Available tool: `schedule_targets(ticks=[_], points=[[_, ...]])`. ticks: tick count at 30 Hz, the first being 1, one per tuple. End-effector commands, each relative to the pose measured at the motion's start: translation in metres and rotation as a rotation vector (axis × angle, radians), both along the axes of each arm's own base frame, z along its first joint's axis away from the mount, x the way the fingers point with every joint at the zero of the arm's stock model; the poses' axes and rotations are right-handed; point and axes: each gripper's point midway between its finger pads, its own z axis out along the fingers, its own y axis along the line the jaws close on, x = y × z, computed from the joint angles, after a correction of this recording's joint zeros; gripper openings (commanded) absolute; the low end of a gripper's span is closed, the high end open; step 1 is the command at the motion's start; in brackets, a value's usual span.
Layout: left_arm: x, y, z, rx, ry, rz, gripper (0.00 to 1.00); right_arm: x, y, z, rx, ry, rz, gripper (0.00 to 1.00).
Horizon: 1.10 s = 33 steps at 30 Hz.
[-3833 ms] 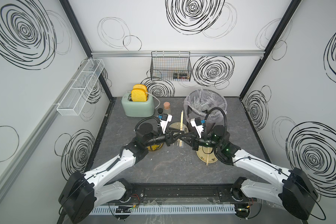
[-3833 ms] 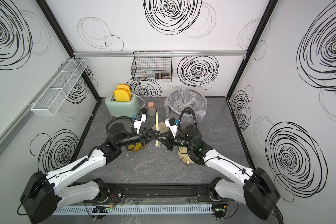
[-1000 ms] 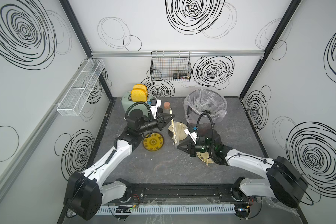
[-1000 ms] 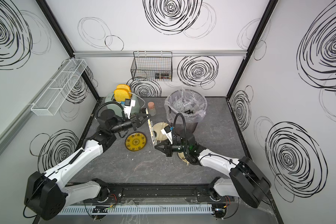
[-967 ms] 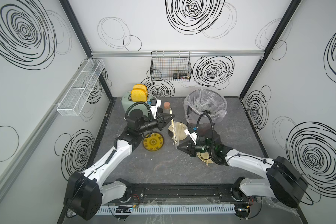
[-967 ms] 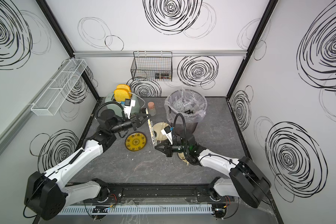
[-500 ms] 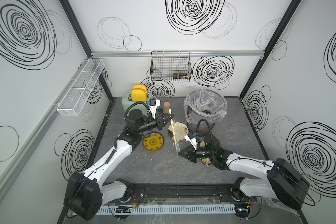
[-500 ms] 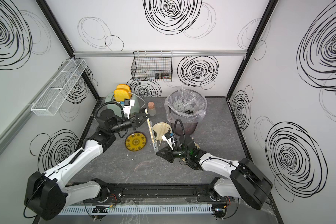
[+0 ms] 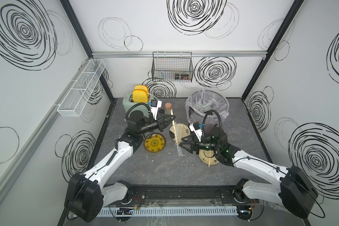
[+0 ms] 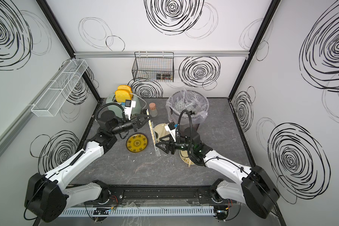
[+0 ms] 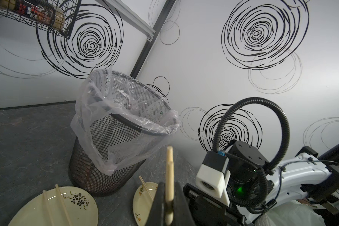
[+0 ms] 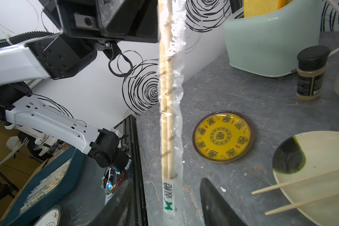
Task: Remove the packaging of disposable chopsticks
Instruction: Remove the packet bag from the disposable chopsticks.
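Well, the left gripper (image 9: 172, 117) is clamped tight on a pair of chopsticks (image 9: 175, 130) near their upper end, holding them almost upright above the desk (image 9: 164, 168) — in the left wrist view the bare pale tips poke out past the closed fingers. A clear sleeve (image 12: 176, 117) covers the lower stretch of the sticks, crinkled along its length, and its empty tail with green print hangs below the ends of the wood. Lower down, the right gripper (image 9: 181, 142) has its jaws apart, one on either side of that tail; in the right wrist view the plastic hangs in the gap and I see neither finger touching it. Just beside the hanging pair, towards the left arm, a yellow plate (image 9: 154, 144) lies flat on the desk. Behind the sticks sits a cream plate (image 9: 186, 133) with two bare sticks across it, and another cream plate (image 9: 204, 159) lies partly under the right arm — also with sticks on it. Farther back stands a mesh bin (image 9: 192, 114) with a clear liner, and a pale green toaster (image 9: 126, 102) holding yellow slices stands at the far left.
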Motion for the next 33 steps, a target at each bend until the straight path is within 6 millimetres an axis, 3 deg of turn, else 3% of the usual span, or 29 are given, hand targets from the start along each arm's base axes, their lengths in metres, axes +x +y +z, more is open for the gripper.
schedule_targets(ticks=[1, 7, 13, 17, 24, 28, 29, 32, 33], points=[[-0.006, 0.002, 0.016, -0.031, -0.058, -0.013, 0.0, -0.006, 0.008, 0.001, 0.01, -0.001, 0.076, 0.55], [-0.006, 0.002, 0.016, -0.034, -0.057, -0.014, 0.0, -0.014, 0.019, -0.012, 0.003, 0.042, 0.133, 0.39], [-0.006, 0.003, 0.015, -0.032, -0.058, -0.015, 0.0, -0.017, 0.017, -0.03, -0.02, 0.071, 0.118, 0.11], [-0.005, 0.004, 0.015, -0.033, -0.058, -0.013, 0.0, -0.022, 0.013, -0.044, -0.044, 0.093, 0.111, 0.05], [-0.004, 0.004, 0.015, -0.035, -0.057, -0.011, 0.0, -0.034, 0.008, -0.067, -0.087, 0.133, 0.104, 0.04], [-0.004, 0.004, 0.015, -0.036, -0.056, -0.011, 0.0, -0.034, 0.008, -0.067, -0.091, 0.126, 0.094, 0.08], [-0.004, 0.004, 0.015, -0.036, -0.054, -0.011, 0.0, -0.033, 0.008, -0.065, -0.089, 0.12, 0.091, 0.15], [-0.005, 0.004, 0.015, -0.035, -0.054, -0.014, 0.0, -0.03, 0.01, -0.055, -0.083, 0.094, 0.083, 0.47], [-0.005, 0.004, 0.015, -0.036, -0.054, -0.013, 0.0, -0.029, 0.01, -0.05, -0.079, 0.079, 0.083, 0.51]])
